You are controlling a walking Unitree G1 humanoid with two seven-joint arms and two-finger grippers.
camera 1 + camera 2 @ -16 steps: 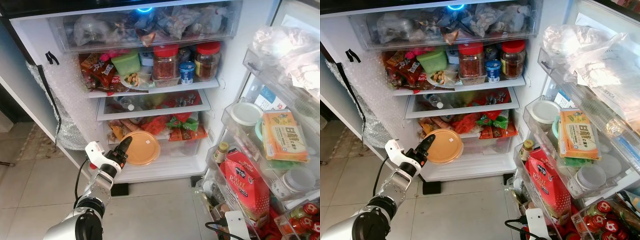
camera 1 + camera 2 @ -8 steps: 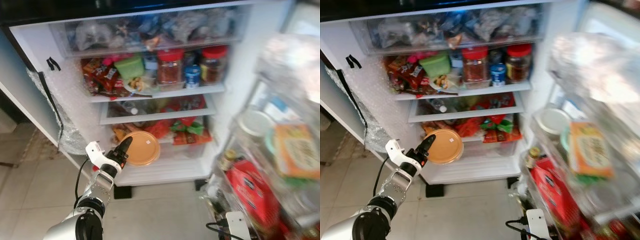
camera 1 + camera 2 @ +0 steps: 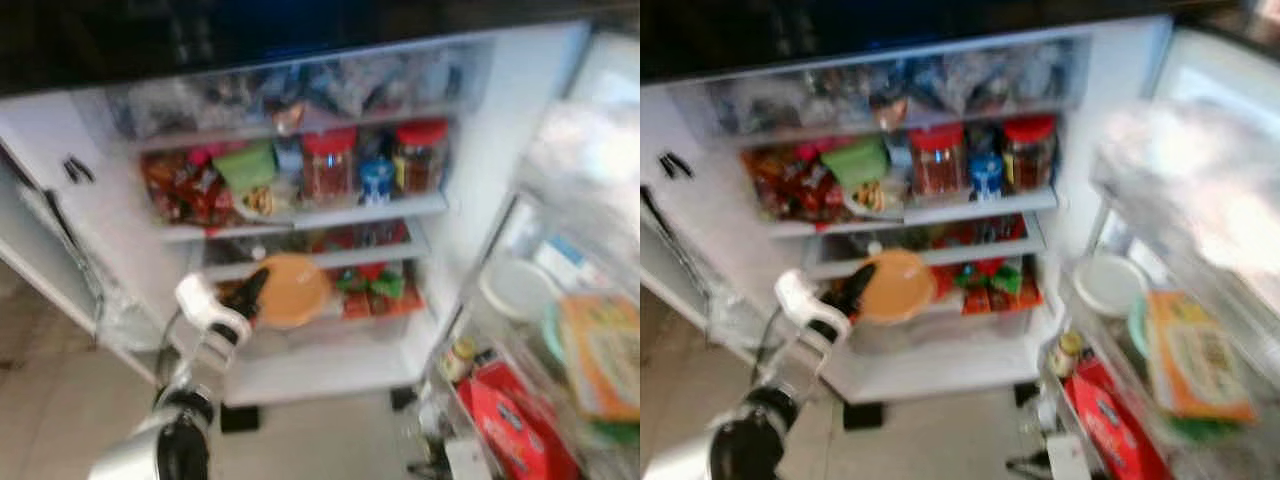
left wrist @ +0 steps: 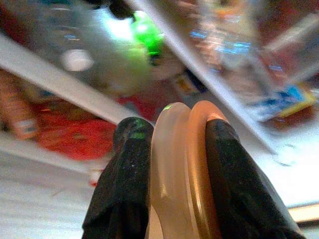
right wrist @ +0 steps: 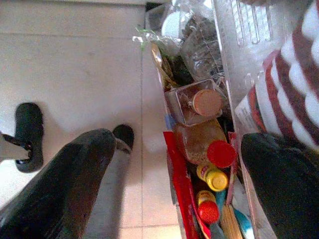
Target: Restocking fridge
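My left gripper (image 3: pixel 250 292) is shut on a round orange lidded container (image 3: pixel 290 290), holding it up in front of the open fridge's lower shelves (image 3: pixel 330 258). In the left wrist view the two black fingers (image 4: pixel 124 189) clamp the container's rim (image 4: pixel 182 174) edge-on. My right gripper (image 5: pixel 174 164) hangs low beside the fridge door's bottom bin, its fingers (image 5: pixel 65 174) spread wide and holding nothing. Both eye views are blurred.
Jars with red lids (image 3: pixel 330 165) and a green tub (image 3: pixel 243 165) crowd the middle shelf. The open door on the right carries a red bag (image 3: pixel 505 425), an orange box (image 3: pixel 600 350) and a white-lidded tub (image 3: pixel 520 288). Small bottles (image 5: pixel 214 154) sit below the right gripper. Tiled floor (image 5: pixel 75 74) lies beneath.
The camera has tilted and blurred, shifting the whole picture. My left gripper has moved the orange container a short way, keeping it at about the same height.
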